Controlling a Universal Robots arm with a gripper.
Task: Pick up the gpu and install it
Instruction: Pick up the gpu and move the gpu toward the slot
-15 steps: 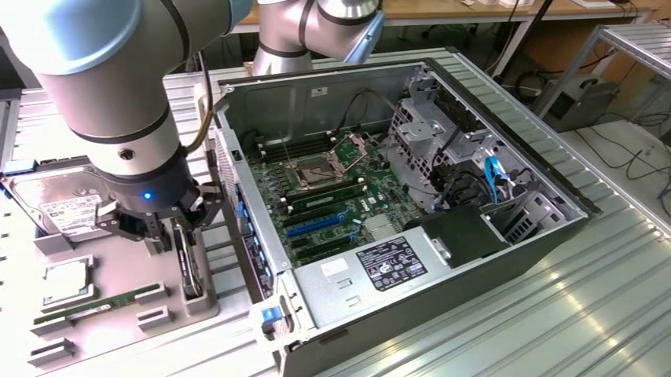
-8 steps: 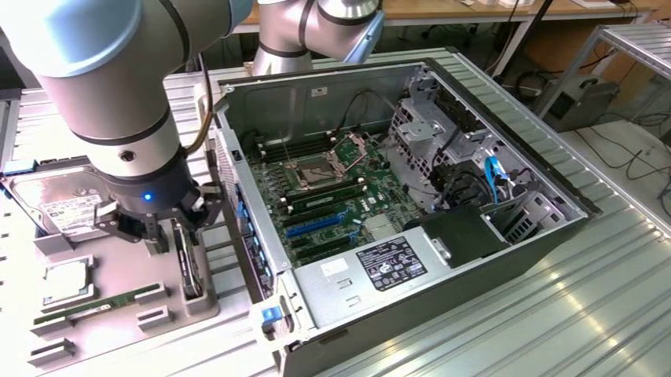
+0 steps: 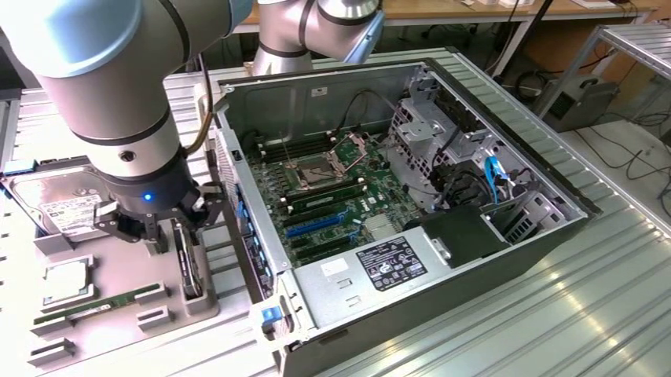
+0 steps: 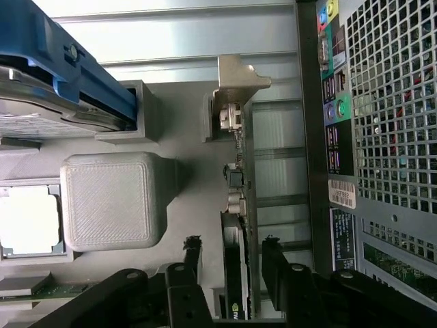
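Note:
The gpu [image 3: 190, 265] stands on its long edge in a slot of the grey holder tray [image 3: 126, 283], just outside the open computer case [image 3: 398, 196]. In the wrist view it is a thin dark card [image 4: 240, 205] with its silvery end bracket [image 4: 239, 75] at the far end. My gripper [image 3: 178, 229] hangs directly over the card's near end. It is open [image 4: 232, 251], with one black finger [image 4: 193, 251] on each side of the card and small gaps between pads and card.
On the tray lie a silver hard drive [image 3: 63, 206], a square processor [image 3: 65, 281] and a green memory stick [image 3: 89, 308]. The case's rear panel [image 4: 382, 137] stands close beside the card. The motherboard [image 3: 325, 196] with blue slots lies inside the case.

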